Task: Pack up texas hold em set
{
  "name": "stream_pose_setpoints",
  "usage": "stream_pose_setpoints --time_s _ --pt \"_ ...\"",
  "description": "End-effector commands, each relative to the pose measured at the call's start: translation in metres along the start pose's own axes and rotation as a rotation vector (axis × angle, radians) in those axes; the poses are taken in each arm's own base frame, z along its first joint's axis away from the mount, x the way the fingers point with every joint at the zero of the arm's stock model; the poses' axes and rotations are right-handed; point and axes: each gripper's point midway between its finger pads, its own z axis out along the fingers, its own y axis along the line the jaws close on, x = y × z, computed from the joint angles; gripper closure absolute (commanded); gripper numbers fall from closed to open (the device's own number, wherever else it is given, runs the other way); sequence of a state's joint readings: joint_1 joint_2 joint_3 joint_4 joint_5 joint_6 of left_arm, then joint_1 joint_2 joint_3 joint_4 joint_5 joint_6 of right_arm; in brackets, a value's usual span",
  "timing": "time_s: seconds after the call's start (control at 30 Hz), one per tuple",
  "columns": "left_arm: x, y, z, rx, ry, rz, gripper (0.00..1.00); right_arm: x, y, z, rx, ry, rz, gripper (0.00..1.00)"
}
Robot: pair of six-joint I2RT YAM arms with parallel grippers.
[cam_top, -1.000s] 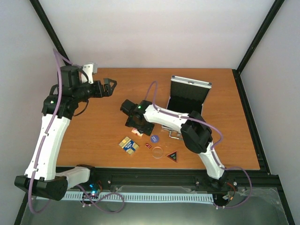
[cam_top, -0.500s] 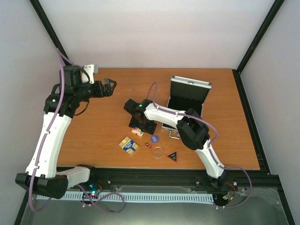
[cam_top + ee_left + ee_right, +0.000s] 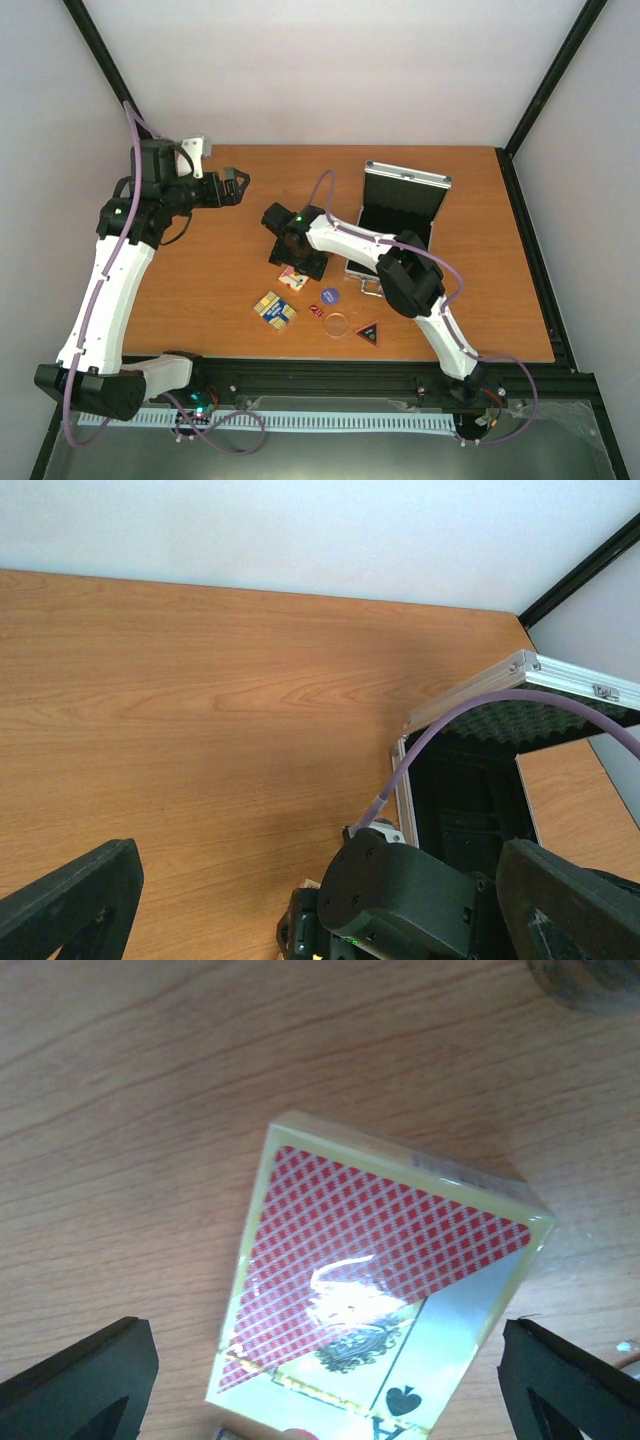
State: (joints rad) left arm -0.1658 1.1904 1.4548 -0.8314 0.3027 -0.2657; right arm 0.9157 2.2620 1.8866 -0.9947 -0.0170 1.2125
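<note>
Right claw (image 3: 325, 1375) spread wide astride the flat red card deck (image 3: 380, 1280), its long axis across the finger line; wooden worktop (image 3: 120, 1110), white walls (image 3: 330, 70).

The orange-brown wooden table (image 3: 140, 1070) shows fine grain under a smooth satin finish. The red-backed card deck (image 3: 380, 1280) is wrapped in glossy clear film that catches glare. The small silver case (image 3: 521, 663) has bright metal edging and a matt black dimpled foam lining (image 3: 540, 722).
</note>
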Motion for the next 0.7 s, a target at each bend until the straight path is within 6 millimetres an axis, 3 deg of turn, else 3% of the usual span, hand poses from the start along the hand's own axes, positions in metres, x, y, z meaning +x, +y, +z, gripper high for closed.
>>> stream_pose_setpoints --time_s 0.0,0.23,0.5,0.67 --pt "0.000 -0.002 0.000 0.006 0.005 0.015 0.00 -0.001 0.006 0.002 -0.009 0.011 0.016 0.05" --pt "0.002 -0.002 0.000 0.006 0.010 0.019 0.00 0.003 -0.004 0.021 0.030 0.042 0.062 0.04" --pt "0.003 -0.003 0.001 0.013 0.016 0.016 0.00 -0.016 -0.004 0.021 0.037 -0.006 0.077 0.04" --pt "0.006 -0.002 0.003 0.015 0.026 0.010 0.00 -0.017 -0.014 0.022 0.064 -0.007 0.060 0.04"
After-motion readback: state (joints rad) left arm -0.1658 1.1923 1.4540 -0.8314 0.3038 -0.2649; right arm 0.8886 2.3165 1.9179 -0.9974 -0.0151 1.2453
